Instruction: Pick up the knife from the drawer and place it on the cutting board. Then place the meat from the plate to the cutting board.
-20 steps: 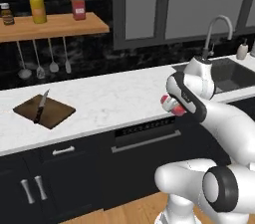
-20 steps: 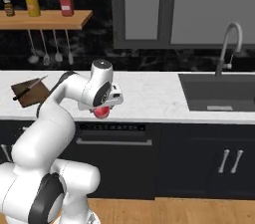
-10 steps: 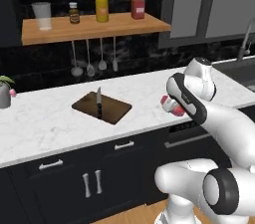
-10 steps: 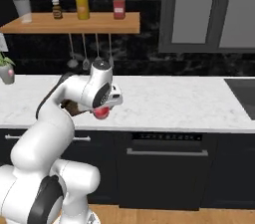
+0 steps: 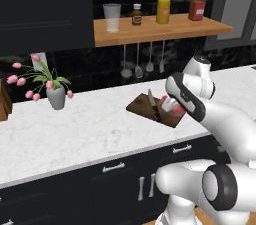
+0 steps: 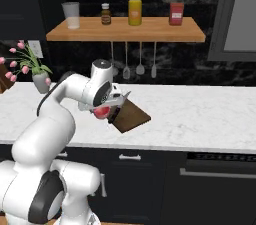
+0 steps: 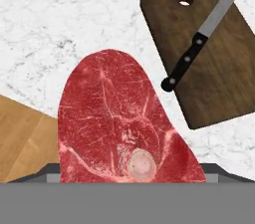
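I've got the meat clamped in my gripper; the knife lies on the cutting board.

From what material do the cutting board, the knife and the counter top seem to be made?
The cutting board looks like dark-brown wood, matte, with visible grain streaks. The knife seems to have a smooth grey metal blade and a black handle with three pale rivets, perhaps plastic. The counter top looks like white marble or an imitation, given its grey veins.
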